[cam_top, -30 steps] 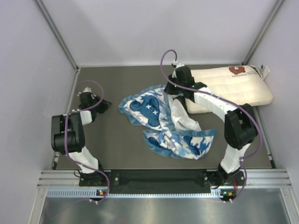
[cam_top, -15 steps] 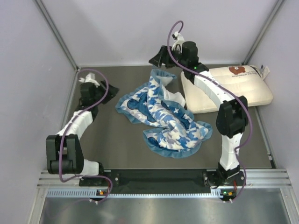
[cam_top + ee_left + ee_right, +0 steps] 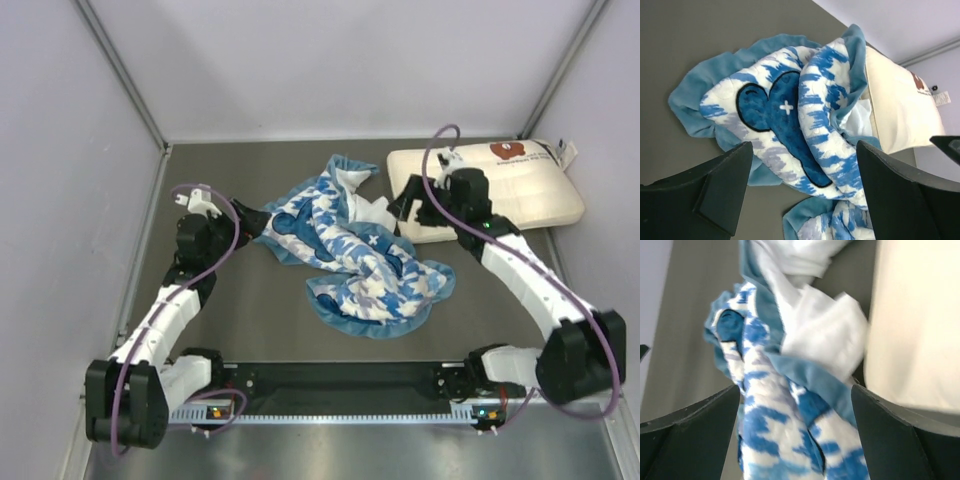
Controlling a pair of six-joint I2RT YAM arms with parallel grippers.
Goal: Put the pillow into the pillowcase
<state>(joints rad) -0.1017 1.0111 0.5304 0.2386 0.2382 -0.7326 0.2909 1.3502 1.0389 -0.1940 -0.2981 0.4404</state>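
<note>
In the top view, part of the left edge of the pillow [image 3: 500, 190] is covered by the right gripper [image 3: 408, 203], and the print beside its bear logo is too small to be read. The pillowcase [image 3: 350, 250] is crumpled and folded over itself, so its opening cannot be located and one bear patch is partly hidden. In the left wrist view, the pillow [image 3: 895, 110] is partly concealed behind the pillowcase [image 3: 790, 115], and the fingers [image 3: 715, 195] of the left gripper [image 3: 803, 165] are cut off by the lower edge. The right wrist view is blurred; there the pillow [image 3: 915, 325] is cut off by the top and right edges, and the pillowcase [image 3: 770, 430] by the lower edge.
</note>
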